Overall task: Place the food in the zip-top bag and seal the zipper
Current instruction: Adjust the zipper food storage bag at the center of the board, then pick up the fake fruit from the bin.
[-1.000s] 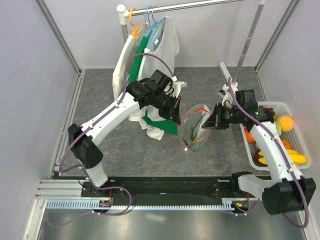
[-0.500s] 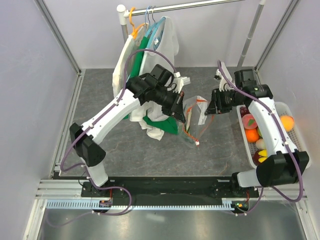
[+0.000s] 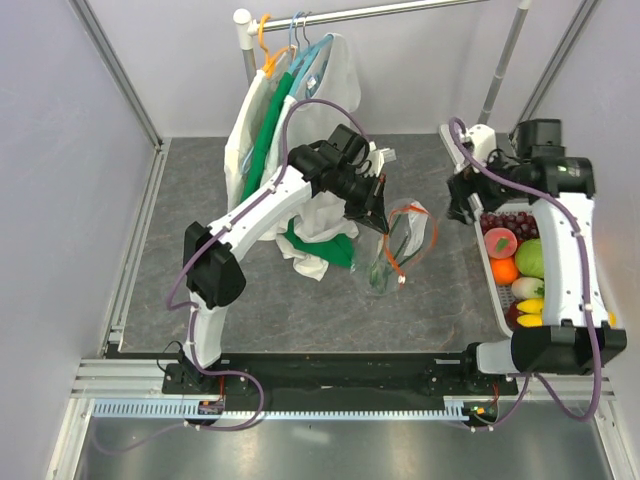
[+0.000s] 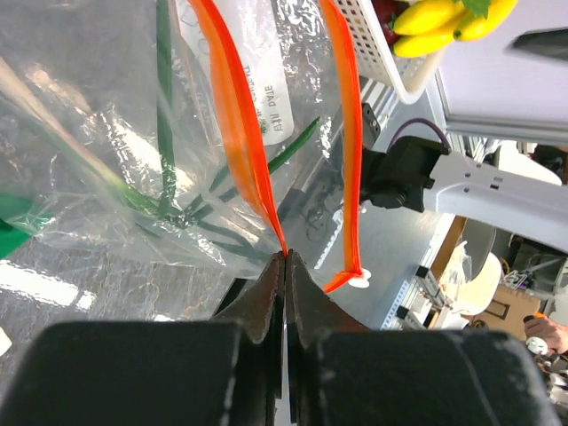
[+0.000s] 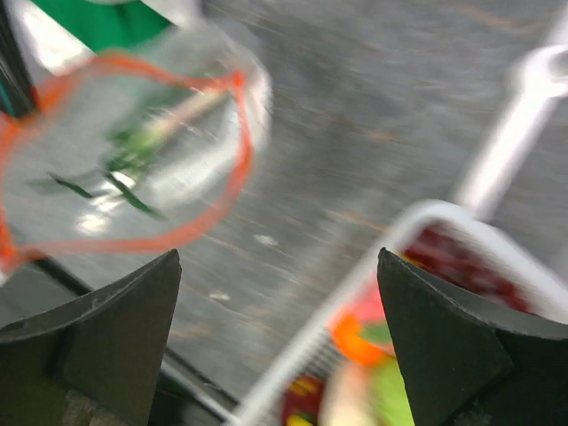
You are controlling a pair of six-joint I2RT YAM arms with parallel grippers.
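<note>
– Top external: surface and room, quick?
– Grey mottled tabletop with pale wall panels on three sides. Silver clothes rail runs along the top of the frame. White and green garments hang at upper centre.
– Task things?
– Clear floppy zip-top bag sits mid-frame, its red-orange zipper strip gaping in a loop. Long green onions are inside. Tiny white slider is at the strip's loose end.
– Other food?
– It's in the white slatted basket at the right edge: dark red grapes, orange fruit, green piece, white piece and yellow bananas.
– Left gripper?
– Fingers pressed together, pinching the strip. The bag hangs from it.
– Right gripper?
– Fingers wide apart with nothing between them. It's just right of the bag, by the basket's upper-left corner. That wrist view is blurred.
</note>
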